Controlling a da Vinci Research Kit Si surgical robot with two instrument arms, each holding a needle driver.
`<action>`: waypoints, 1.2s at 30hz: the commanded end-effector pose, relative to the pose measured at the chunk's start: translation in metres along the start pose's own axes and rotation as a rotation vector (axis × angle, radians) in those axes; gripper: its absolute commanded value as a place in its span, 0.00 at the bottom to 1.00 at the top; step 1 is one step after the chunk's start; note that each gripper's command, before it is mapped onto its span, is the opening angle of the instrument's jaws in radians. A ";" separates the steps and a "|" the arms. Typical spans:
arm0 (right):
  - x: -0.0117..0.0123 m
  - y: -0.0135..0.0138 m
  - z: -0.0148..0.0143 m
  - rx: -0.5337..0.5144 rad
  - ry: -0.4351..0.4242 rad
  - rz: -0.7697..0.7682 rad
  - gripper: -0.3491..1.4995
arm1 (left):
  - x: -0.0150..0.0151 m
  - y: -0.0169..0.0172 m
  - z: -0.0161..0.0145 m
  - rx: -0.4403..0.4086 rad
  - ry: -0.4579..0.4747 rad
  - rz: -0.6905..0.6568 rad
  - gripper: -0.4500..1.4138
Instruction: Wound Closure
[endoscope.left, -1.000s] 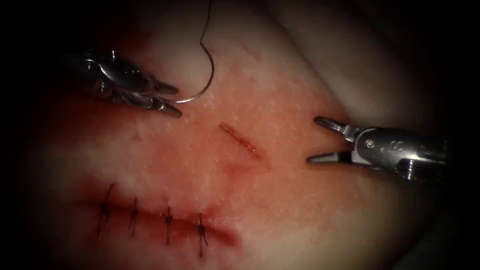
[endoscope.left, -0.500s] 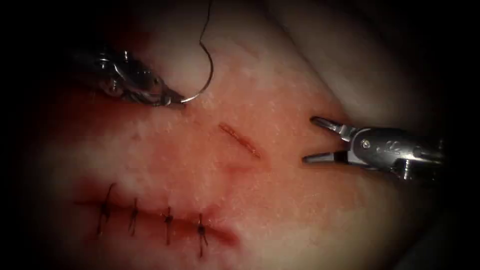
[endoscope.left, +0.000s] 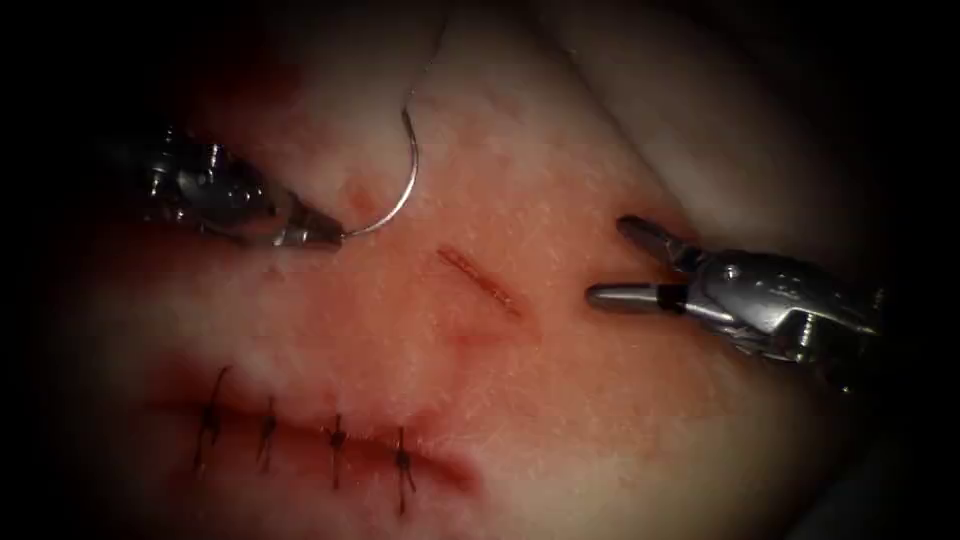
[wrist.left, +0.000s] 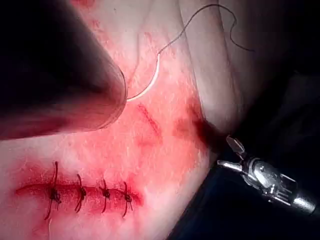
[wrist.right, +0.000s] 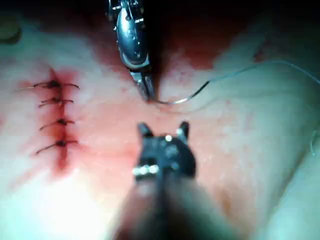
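Endoscope view. L tool (endoscope.left: 325, 236), jaws clenched on the needle (endoscope.left: 400, 190) at its tip end, left of the open cut (endoscope.left: 480, 282); in the frame 1.0 s ago these jaws were spread around that end, and 0.5 s ago had closed on it. Needle lies outside the tissue (endoscope.left: 560, 420), arc rising to the swaged end, where the thread (endoscope.left: 432, 55) runs upward. R tool (endoscope.left: 615, 265) right of the cut, jaws parted, holding nothing; since 0.5 s ago it has rolled and shifted slightly toward the cut. Older sutured wound (endoscope.left: 330, 440) w/ four knots below, red fluid (endoscope.left: 450, 470) along it, unchanged. R wrist view: R tool (wrist.right: 163, 128) jaws apart, facing L tool (wrist.right: 146, 92) and needle (wrist.right: 185, 97).
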 end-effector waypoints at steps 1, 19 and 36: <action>-0.0005 -0.0003 0.0010 0.008 0.012 0.063 0.54 | 0.0004 0.0006 0.0003 0.031 0.008 0.027 0.05; -0.0011 -0.0020 0.0057 0.064 0.072 0.345 0.54 | 0.0051 0.0030 -0.0041 0.186 0.111 0.208 0.05; -0.0021 -0.0038 0.0091 0.068 0.078 0.369 0.54 | 0.0076 0.0048 -0.0068 0.202 0.161 0.233 0.05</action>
